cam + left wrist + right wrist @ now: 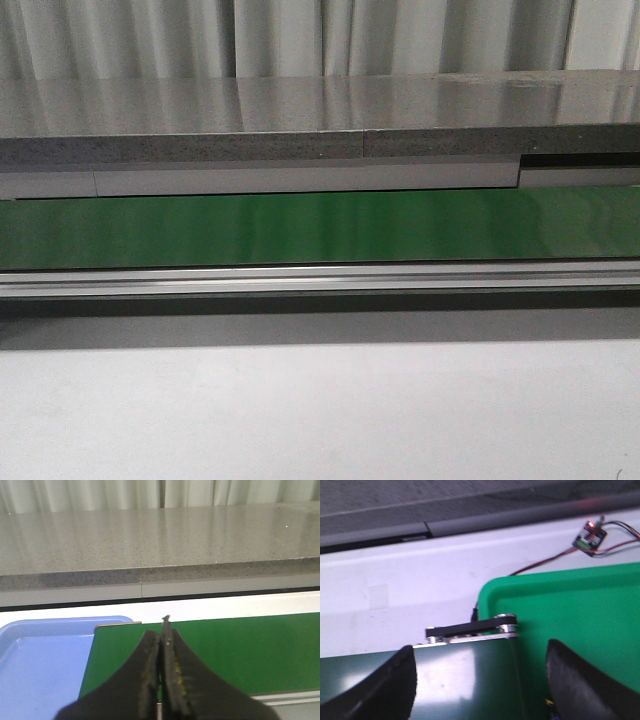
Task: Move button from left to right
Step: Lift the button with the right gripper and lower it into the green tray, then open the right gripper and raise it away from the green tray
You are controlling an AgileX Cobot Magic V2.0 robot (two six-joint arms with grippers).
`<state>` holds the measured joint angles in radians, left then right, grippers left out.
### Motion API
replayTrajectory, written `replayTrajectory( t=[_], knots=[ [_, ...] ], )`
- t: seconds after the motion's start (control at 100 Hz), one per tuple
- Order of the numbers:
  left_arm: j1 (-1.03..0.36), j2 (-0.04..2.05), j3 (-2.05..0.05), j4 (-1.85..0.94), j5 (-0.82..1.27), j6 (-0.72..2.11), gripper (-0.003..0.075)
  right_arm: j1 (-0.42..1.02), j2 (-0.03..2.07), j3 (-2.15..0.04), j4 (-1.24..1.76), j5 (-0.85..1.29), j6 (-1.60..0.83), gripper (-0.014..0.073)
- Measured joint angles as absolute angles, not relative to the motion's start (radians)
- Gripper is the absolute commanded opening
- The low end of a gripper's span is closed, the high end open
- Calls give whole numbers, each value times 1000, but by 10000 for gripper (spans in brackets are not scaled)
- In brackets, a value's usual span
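Note:
The button is not in view in any frame. My left gripper (161, 635) is shut and empty; it hangs over the left end of the green conveyor belt (240, 650), next to a blue tray (40, 660). My right gripper (480, 680) is open and empty, with its fingers (390, 685) wide apart over the belt's right end (465, 680) and the edge of a green tray (570, 605). A tiny yellow speck shows by the right finger at the frame's bottom edge; I cannot tell what it is. Neither gripper shows in the front view.
The belt (320, 228) runs across the front view, with an aluminium rail (320, 280) along its near side and a white table (320, 410) in front. A grey stone counter (300, 110) lies behind. A small circuit board (590, 536) with wires lies beyond the green tray.

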<state>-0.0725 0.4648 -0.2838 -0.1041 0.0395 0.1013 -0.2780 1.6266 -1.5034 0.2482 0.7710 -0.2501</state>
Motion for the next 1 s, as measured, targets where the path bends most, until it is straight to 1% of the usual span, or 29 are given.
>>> replayTrajectory(
  t=[0.12,0.24,0.51,0.64,0.78,0.94,1.0],
  knots=[
    [-72,465,-284,-104,39,101,-20,-202,1543,-1459,252,744,-253,541],
    [-72,465,-284,-104,39,101,-20,-128,1443,-1356,259,676,-259,541],
    [-72,465,-284,-104,39,101,-20,-12,1140,-995,260,466,-261,541],
    [-72,465,-284,-104,39,101,-20,9,957,-823,260,409,-261,541],
    [-72,465,-284,-104,39,101,-20,11,753,-674,260,401,-261,541],
    [-72,465,-284,-104,39,101,-20,11,512,-556,260,407,-261,538],
    [-72,465,-284,-104,39,101,-20,11,444,-523,260,416,-261,514]
  ],
)
